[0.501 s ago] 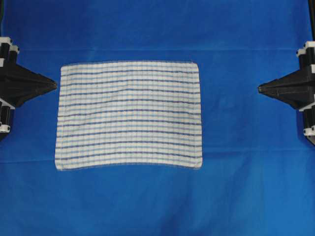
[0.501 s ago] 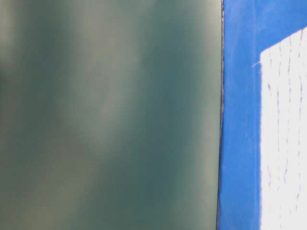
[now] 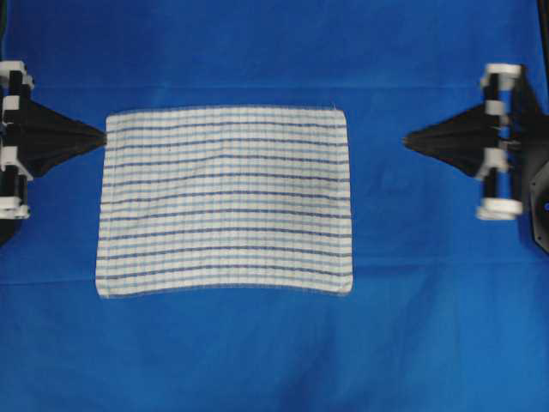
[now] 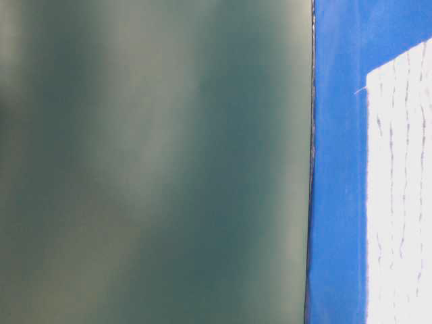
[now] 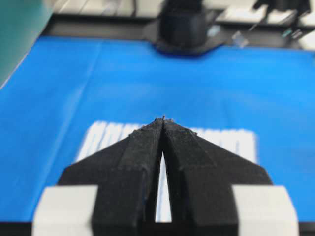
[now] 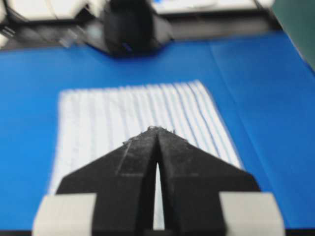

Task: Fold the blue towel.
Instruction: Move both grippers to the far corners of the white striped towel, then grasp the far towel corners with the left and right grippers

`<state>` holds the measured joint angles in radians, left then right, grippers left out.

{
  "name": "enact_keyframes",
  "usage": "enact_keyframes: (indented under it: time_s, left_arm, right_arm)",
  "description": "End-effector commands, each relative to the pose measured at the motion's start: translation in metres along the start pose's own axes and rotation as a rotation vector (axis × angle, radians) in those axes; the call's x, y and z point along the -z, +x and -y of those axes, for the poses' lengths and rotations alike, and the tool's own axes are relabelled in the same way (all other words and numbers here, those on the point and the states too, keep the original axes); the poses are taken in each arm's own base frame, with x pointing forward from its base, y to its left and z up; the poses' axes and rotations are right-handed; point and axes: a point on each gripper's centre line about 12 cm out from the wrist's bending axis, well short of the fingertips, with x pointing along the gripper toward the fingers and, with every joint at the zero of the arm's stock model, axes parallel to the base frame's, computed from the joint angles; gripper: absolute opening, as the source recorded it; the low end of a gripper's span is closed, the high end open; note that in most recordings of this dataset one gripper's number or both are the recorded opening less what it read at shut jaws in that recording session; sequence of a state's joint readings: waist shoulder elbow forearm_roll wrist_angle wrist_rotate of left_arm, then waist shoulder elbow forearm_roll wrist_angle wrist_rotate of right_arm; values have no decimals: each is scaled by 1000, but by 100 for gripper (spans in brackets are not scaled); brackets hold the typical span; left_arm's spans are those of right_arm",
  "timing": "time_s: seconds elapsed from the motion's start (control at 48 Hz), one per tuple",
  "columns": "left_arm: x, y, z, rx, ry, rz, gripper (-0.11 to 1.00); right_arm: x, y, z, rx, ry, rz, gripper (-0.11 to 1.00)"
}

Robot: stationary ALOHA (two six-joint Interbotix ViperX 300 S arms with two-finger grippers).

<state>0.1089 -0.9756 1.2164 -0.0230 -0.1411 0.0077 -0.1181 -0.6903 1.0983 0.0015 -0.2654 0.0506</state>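
Note:
The blue towel (image 3: 226, 202), white with thin blue checked stripes, lies flat and unfolded on the solid-blue sheet (image 3: 274, 352). It also shows in the left wrist view (image 5: 106, 135), in the right wrist view (image 6: 113, 110) and at the right edge of the table-level view (image 4: 401, 196). My left gripper (image 3: 103, 136) is shut, its tip high above the towel's left edge near the far corner, holding nothing. My right gripper (image 3: 406, 137) is shut too, hovering over bare sheet a short way right of the towel. Both wrist views show tips (image 5: 163, 119) (image 6: 156, 129) pressed together.
A blurred grey-green panel (image 4: 155, 162) fills the left of the table-level view. The opposite arm's black base (image 5: 183, 27) stands at the sheet's far edge in the left wrist view, likewise (image 6: 130, 24) in the right wrist view.
Both grippers have moved inward toward the towel. The left tip now lines up with the towel's left edge from overhead, still well above the table; the right has advanced further from the right side. The towel has not moved.

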Motion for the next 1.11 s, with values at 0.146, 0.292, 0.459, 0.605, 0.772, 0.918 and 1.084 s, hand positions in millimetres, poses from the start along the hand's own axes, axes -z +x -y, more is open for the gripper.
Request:
enact_keyframes:
  time_s: [0.146,0.292,0.459,0.605,0.772,0.918,1.084]
  left_arm:
    - [22,0,-25,-128,-36,-84,7]
    - [48,-1,-43,-226,-93,-205,51]
    - [80,0,-60,-311,-139,-345,89]
    - [101,4,-71,-359,-171,-439,83]
    - [125,11,-81,-393,-203,-549,83]
    - [143,17,-90,-416,-225,-619,83]
    - [155,28,-99,-437,-235,-636,83]
  right_arm:
    - [21,45,36,130,78,-137,0]
    - [50,73,64,212,119,-274,1]
    - [78,95,78,241,136,-366,40]
    - [94,110,88,261,148,-418,58]
    - [112,117,100,289,162,-466,55]
    - [131,120,110,312,178,-515,55]
    - [148,121,117,330,194,-556,55]
